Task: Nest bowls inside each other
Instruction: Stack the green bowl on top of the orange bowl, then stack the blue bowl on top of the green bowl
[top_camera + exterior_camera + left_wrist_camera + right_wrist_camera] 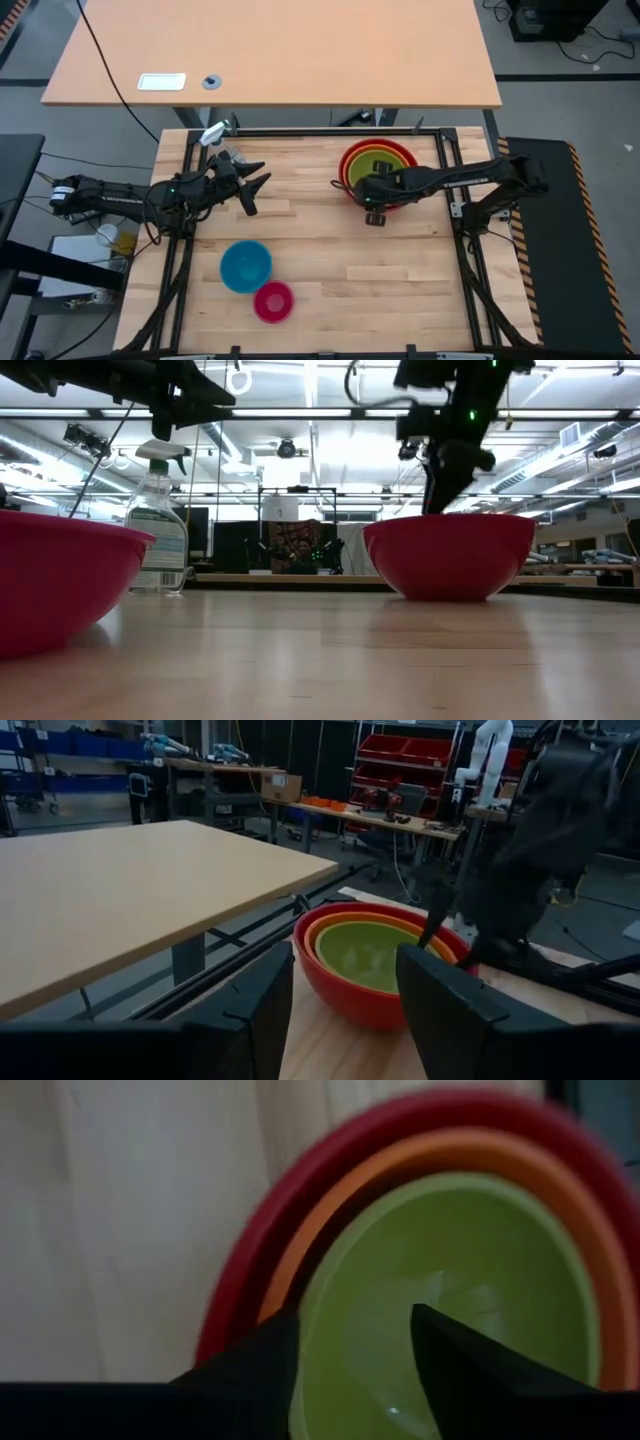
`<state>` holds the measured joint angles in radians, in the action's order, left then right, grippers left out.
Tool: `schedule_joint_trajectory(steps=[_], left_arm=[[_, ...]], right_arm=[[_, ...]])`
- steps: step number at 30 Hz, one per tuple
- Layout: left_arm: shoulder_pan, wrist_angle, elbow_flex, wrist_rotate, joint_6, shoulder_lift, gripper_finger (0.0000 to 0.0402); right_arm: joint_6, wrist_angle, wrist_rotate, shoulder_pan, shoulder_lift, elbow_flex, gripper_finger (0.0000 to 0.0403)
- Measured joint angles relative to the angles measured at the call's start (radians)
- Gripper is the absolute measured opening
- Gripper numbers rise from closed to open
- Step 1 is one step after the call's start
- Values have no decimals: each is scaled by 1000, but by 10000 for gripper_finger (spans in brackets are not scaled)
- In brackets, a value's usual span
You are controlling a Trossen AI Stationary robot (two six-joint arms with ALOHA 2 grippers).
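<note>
Right gripper (355, 1345) jaws parted, empty, over green bowl (460, 1300) | left gripper (340, 1005) parted, empty | risk: we clip red bowl (378, 172), shifting stack

Both arms are dark, slender and jointed, with thin black cables running along their links. The left gripper (255, 189) ends in two pointed black fingers (250, 1010) with flat, matte inner faces. A small green light glows near the right gripper (372, 203).
</note>
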<state>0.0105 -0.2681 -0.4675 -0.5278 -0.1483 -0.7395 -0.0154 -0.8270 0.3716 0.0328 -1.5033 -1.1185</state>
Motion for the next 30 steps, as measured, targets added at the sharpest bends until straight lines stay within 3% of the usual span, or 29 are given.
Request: schedule_joint_trajectory(steps=[5, 9, 12, 14, 19, 23, 26, 30], left_arm=[[0, 18, 0, 10, -22, 0, 181], [0, 19, 0, 18, -26, 0, 181], [2, 27, -1, 144, -62, 0, 181], [30, 121, -43, 218, -111, -10, 181], [171, 528, -224, 187, -235, -150, 180], [293, 803, -344, 252, -356, -305, 180], [372, 977, -402, 319, -465, -412, 180], [434, 1120, -439, 348, -546, -522, 180]], right_arm=[[-5, 10, 12, -34, 13, -78, 238], [31, 179, -5, -86, -14, -80, 238], [42, 332, -95, -121, -69, -78, 233], [55, 393, -156, -143, -102, -78, 229], [83, 480, -177, -189, -113, -51, 219], [113, 677, -182, -223, -108, 38, 215], [124, 790, -186, -240, -112, 82, 215], [127, 792, -181, -246, -115, 102, 215]])
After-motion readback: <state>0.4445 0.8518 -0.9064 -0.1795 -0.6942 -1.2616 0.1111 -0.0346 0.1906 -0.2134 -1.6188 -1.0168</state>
